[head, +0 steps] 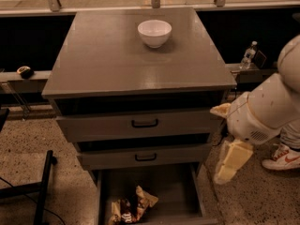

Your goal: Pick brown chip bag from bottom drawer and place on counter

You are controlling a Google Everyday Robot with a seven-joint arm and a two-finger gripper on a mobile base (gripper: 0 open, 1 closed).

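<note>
**Entry: task status, early stage**

1. End effector (226,170): cream-coloured, hangs pointing down, low beside the cabinet's right side, outside the drawer. No load seen. Wide or narrow: wide. Not touching the bag.
2. Arm (267,111): white, bulky, enters from the right edge, over the floor next to the cabinet.
3. Brown chip bag (132,207): crumpled, lies on the drawer floor, near-left part. Well apart from the end effector.
4. Bottom drawer (173,191): pulled out toward the near side, top open, bag reachable from above.
5. Upper drawers (145,123), 2 pcs w/ black handles: both shut.
6. Tabletop (108,60): grey, carries a white bowl (154,33) at far centre. No bag on it. Plenty of bare surface near and left.

Done (est.): drawer access only. Left (est.): move over the drawer, descend to the bag, grasp, lift clear of the drawer fronts, set on the tabletop away from the bowl. Approx. all of pick and place outstanding.
</note>
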